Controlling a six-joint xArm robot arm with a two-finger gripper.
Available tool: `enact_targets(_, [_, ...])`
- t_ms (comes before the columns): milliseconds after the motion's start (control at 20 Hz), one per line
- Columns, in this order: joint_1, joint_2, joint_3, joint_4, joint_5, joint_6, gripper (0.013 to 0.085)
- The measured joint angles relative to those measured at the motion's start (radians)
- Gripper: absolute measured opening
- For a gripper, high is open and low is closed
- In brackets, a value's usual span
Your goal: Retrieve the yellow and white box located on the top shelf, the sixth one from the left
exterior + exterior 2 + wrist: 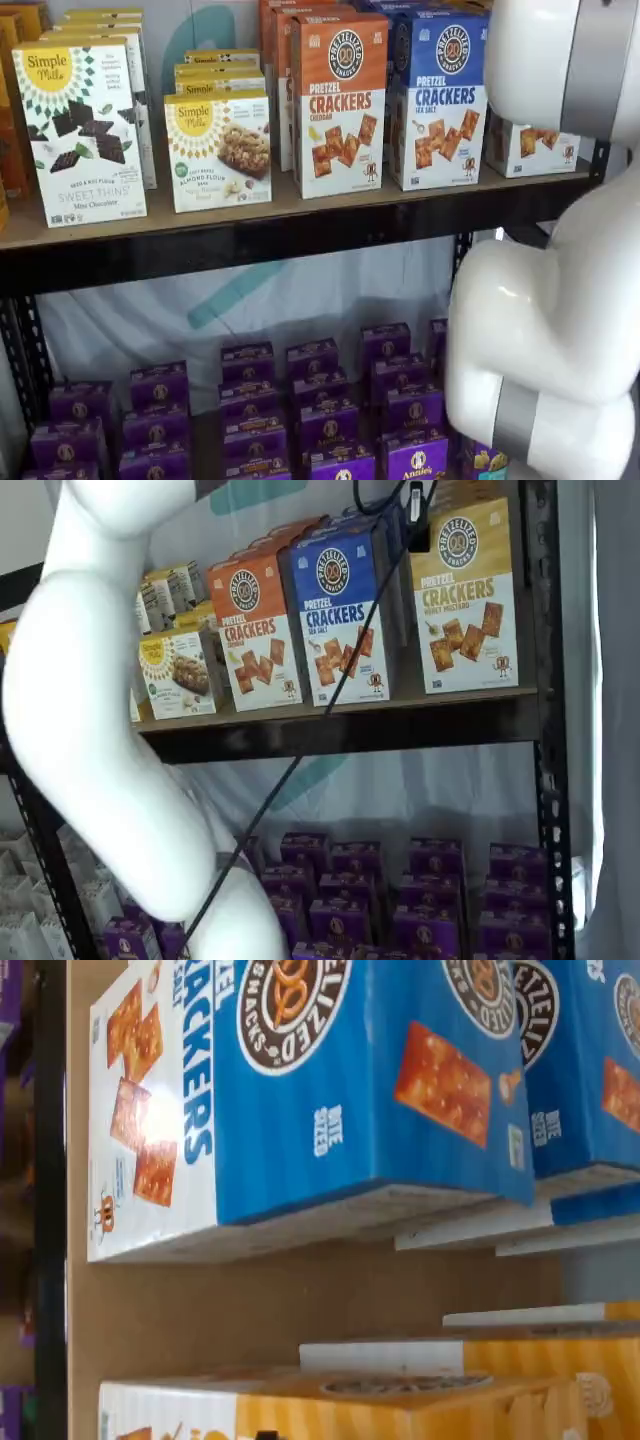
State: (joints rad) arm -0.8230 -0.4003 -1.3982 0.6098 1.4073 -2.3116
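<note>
On the top shelf [400, 720], the orange-and-white carton [255, 635] stands left of the blue-and-white carton [340, 615]. The yellow and white box [468, 595] stands upright just right of the blue-and-white carton, by the rack post. The tool is in view, spread wide, with no box seen in it.

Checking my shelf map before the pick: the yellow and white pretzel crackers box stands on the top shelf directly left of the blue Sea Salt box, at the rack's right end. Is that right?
Not quite. In a shelf view, the yellow and white box stands directly right of the blue Sea Salt box, not left. It is on the top shelf, at the rack's right end.
</note>
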Motion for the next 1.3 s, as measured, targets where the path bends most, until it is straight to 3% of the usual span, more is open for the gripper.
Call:
enact_targets(350, [0.035,0.095,-0.133,-0.107,0.089,0.045,0.085])
enact_targets(950, [0.069,0.243,-0.355,-0.193,0.254,0.111,0.085])
enact_targets(1300, [0.089,0.295,-0.437,-0.241,0.305,0.127,0.085])
